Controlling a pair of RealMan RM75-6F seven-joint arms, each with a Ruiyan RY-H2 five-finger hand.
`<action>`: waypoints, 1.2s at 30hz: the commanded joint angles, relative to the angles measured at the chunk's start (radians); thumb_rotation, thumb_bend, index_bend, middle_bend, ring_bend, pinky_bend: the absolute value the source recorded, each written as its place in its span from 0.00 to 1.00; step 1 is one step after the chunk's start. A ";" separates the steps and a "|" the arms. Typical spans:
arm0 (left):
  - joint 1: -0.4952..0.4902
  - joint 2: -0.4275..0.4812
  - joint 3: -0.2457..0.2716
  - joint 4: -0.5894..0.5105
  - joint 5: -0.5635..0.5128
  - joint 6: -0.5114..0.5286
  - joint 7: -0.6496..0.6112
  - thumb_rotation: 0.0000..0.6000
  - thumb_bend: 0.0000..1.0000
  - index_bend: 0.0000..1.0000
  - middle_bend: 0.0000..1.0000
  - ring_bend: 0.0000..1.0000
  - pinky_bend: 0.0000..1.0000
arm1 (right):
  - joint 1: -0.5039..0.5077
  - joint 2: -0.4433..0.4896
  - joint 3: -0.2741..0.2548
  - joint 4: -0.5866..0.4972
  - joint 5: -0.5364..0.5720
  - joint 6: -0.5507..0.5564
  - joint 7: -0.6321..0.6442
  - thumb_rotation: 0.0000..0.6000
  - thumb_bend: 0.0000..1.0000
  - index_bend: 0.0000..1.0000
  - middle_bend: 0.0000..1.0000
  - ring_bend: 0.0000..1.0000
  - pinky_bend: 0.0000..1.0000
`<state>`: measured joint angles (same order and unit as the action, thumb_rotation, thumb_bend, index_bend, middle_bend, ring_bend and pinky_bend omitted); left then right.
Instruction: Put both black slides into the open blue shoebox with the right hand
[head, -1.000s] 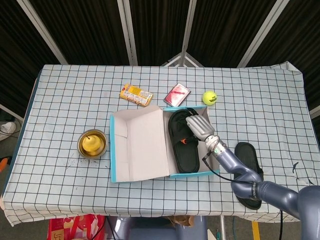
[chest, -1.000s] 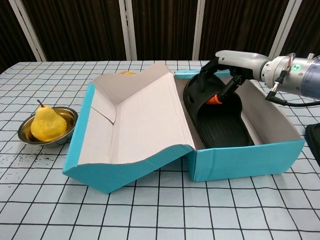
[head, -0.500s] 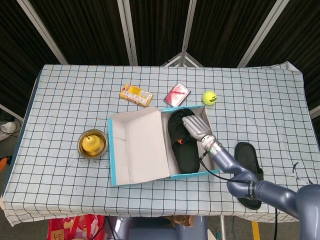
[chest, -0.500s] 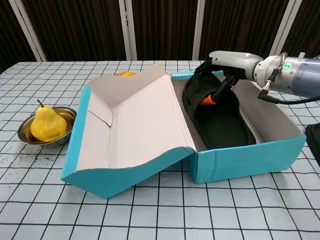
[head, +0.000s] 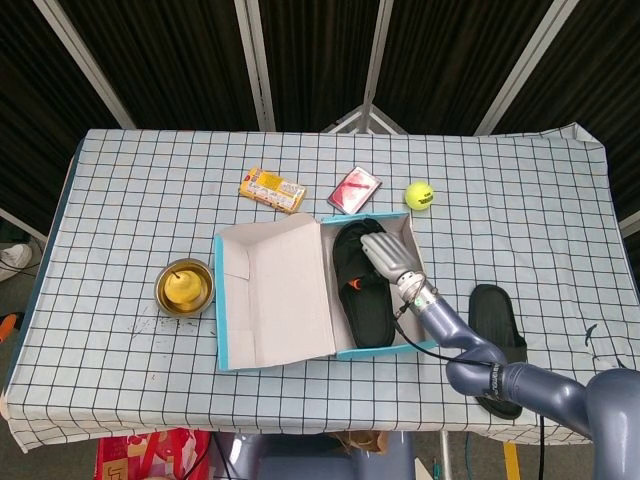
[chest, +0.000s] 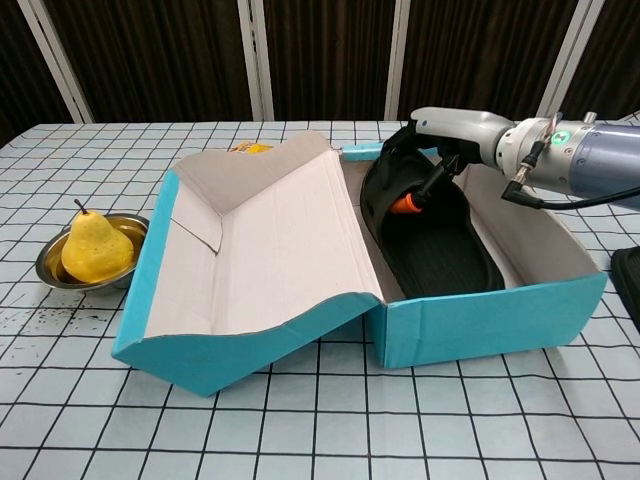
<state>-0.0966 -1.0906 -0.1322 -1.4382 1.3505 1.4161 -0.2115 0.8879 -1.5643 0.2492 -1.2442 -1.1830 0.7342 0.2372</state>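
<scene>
Item, blue shoebox (chest: 500, 315): your right robot hand (chest: 440, 130) grips the strap of the first black slide (chest: 432, 245), already lying in its left half, probably to leave room for the second slide (head: 497, 340), on the worktop (head: 130, 200) right of the shoebox.
</scene>
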 joint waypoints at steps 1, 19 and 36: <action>0.000 0.000 0.000 0.000 -0.001 0.000 0.000 1.00 0.36 0.00 0.00 0.00 0.07 | -0.004 -0.004 0.002 0.008 0.009 -0.006 0.008 1.00 0.29 0.54 0.54 0.24 0.00; -0.005 -0.004 0.002 -0.002 -0.001 -0.007 0.013 1.00 0.36 0.00 0.00 0.00 0.07 | -0.002 -0.008 -0.007 0.039 0.035 -0.064 -0.010 1.00 0.29 0.54 0.55 0.24 0.00; -0.003 0.000 0.002 -0.005 -0.003 -0.004 0.009 1.00 0.36 0.00 0.00 0.00 0.07 | 0.038 0.078 -0.010 -0.058 0.160 -0.162 -0.133 1.00 0.29 0.41 0.37 0.13 0.00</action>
<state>-0.0992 -1.0908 -0.1299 -1.4428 1.3478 1.4122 -0.2027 0.9094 -1.5063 0.2505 -1.2889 -1.0614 0.6096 0.1375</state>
